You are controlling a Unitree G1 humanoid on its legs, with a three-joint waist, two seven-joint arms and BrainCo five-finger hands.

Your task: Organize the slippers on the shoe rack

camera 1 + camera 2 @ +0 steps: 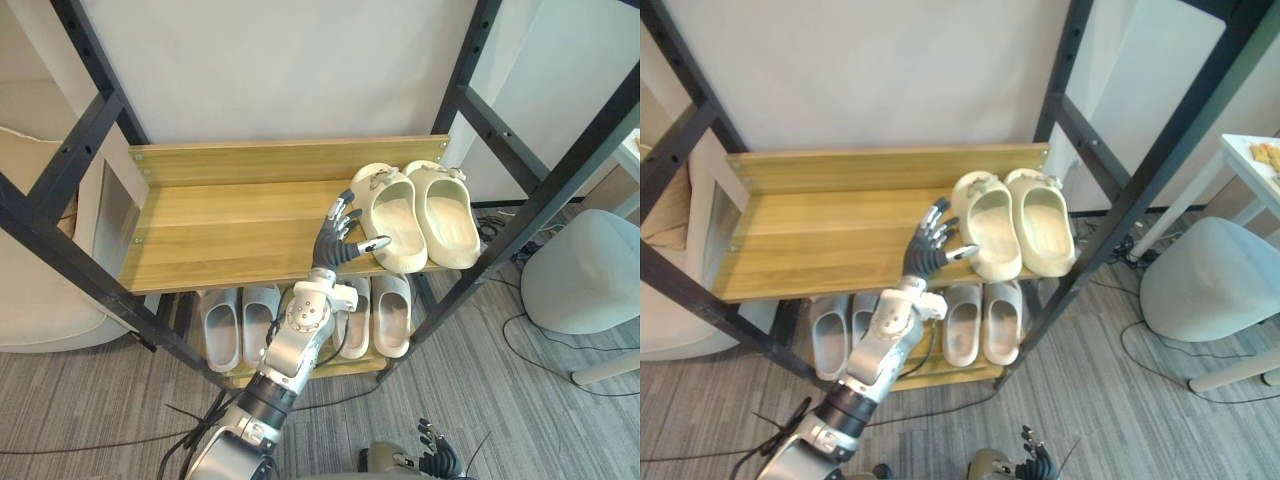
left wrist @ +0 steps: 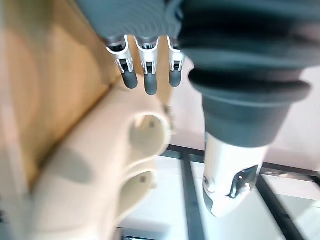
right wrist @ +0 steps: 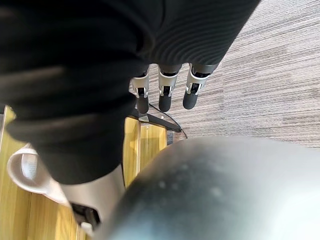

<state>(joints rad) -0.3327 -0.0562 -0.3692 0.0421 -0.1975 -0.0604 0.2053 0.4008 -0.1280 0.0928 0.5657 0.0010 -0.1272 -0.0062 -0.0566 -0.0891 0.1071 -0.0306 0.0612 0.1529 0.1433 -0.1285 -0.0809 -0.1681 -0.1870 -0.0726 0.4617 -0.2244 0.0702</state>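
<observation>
A pair of cream slippers (image 1: 393, 220) lies side by side at the right end of the upper wooden shelf (image 1: 220, 225), toes toward the wall. My left hand (image 1: 338, 238) is open just left of the pair, fingers spread, its thumb tip at the rim of the nearer slipper (image 2: 100, 165). Whether it touches, I cannot tell. Two pairs of pale grey slippers (image 1: 222, 325) (image 1: 392, 312) rest on the lower shelf. My right hand (image 1: 437, 458) hangs low over the carpet, open and holding nothing.
Black metal posts (image 1: 520, 215) frame the rack on both sides. A grey pouf (image 1: 585, 270) stands to the right, a cream cushion (image 1: 40, 300) to the left. The left half of the upper shelf is bare wood.
</observation>
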